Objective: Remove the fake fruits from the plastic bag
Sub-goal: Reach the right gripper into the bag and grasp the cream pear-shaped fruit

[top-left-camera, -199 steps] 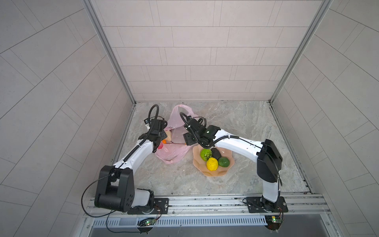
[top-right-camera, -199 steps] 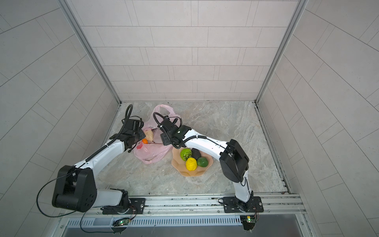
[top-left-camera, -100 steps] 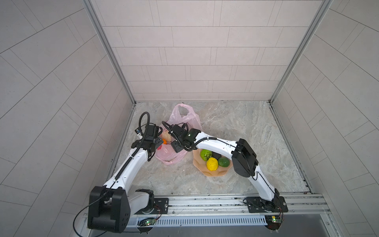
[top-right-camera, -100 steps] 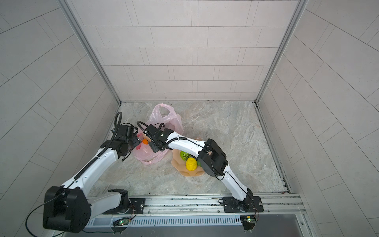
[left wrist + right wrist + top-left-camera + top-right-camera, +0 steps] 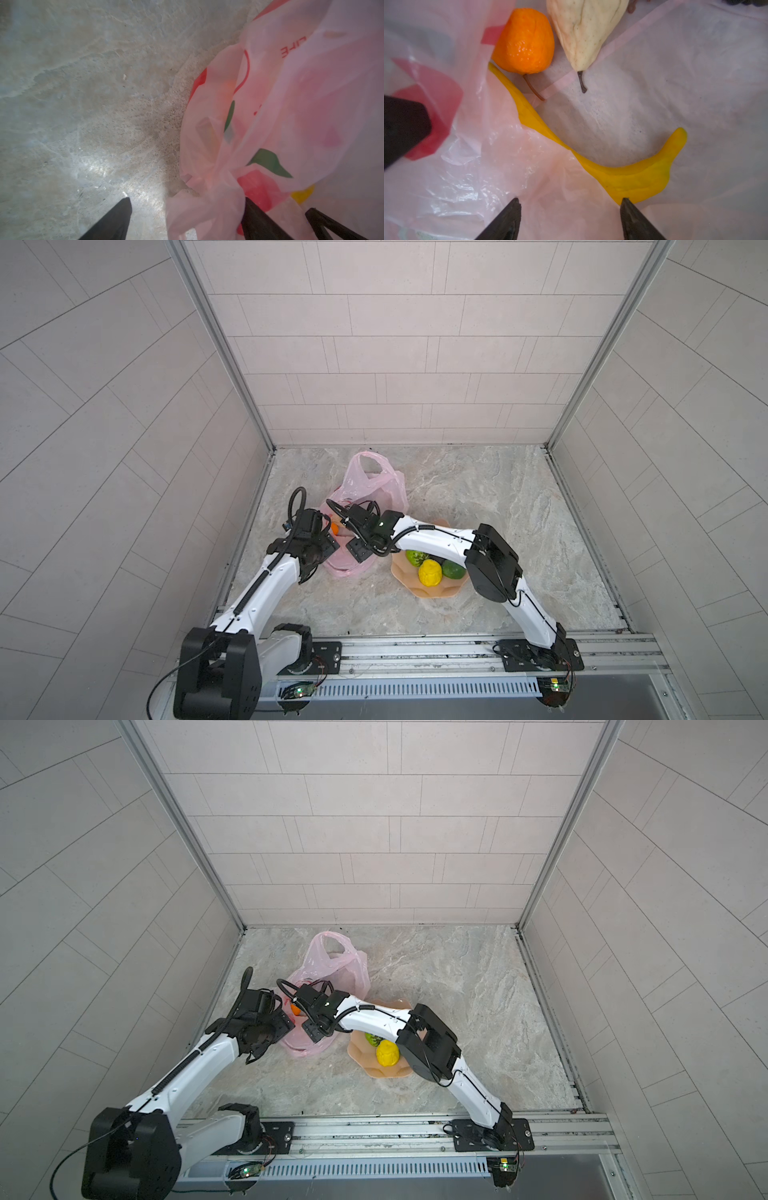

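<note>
Overview of the bench (image 5: 478, 497) with both arms converging on the plastic bag (image 5: 376, 485). The bag, pink and translucent, lay crumpled left of centre on the marbled surface, and its upper part stood up toward the back wall in both top views.

Left gripper (image 5: 187, 199): the jaws were spread wide at the bag's outer left flank. Loose film with a red-and-green print draped over one finger (image 5: 257, 220) but was not pinched, and nothing was held.

Right gripper (image 5: 570, 200): it extended across the middle into the bag's mouth, jaws wide apart and empty. They stood over film and over the thick end of the banana (image 5: 623, 176), which lay just beside one fingertip.

Fake fruits inside the bag:
- the long yellow banana, partly under a fold of film
- an orange fruit (image 5: 525, 41) with a thin stalk, just beside the banana's thin tip
- a cream pear-shaped fruit (image 5: 587, 31) next to the orange one

Fake fruits outside the bag were a green fruit (image 5: 415, 558), a second green fruit (image 5: 453, 569), a dark fruit and a bumpy yellow fruit (image 5: 429, 573). They sat together in the peach-coloured scalloped dish (image 5: 432, 593), just right of the bag and partly under the right forearm.
</note>
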### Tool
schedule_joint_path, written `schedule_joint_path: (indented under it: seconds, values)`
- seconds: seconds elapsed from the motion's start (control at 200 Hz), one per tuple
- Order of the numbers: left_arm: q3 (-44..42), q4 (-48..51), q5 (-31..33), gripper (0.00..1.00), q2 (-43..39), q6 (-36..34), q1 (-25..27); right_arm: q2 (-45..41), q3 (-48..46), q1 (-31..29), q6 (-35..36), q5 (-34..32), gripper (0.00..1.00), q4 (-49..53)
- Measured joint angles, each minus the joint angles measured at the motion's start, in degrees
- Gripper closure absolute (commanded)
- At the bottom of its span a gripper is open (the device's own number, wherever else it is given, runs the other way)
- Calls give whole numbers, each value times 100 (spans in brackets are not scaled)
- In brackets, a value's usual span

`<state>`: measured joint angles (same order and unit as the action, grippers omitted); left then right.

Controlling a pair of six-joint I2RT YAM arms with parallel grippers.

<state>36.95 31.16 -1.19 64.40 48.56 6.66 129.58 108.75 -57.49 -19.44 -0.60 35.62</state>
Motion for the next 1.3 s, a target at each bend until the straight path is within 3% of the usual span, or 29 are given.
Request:
schedule_joint_path:
  seconds: [0.13,0.2,0.51,0.681,0.926,1.131,1.301]
  values:
    - [0,-293,-225,10,236,-66,0,0,0,-4,17,81,28,-76]
    - [-4,-494,-378,5,358,-70,0,0,0,-20,35,131,29,-96]
    - [-4,-997,-654,9,678,-98,0,0,0,-90,85,372,38,-195]
    - [-20,-1150,-673,24,916,-101,0,0,-61,-109,81,514,42,-345]
    - [-238,-1255,-542,72,688,-245,0,-101,-409,-46,-2,400,42,-498]
    - [-822,-1283,-420,92,-168,-326,-271,-428,-365,400,-61,468,41,-468]
    - [-935,-1305,-568,98,-240,-367,-664,-350,398,595,-162,577,41,-413]
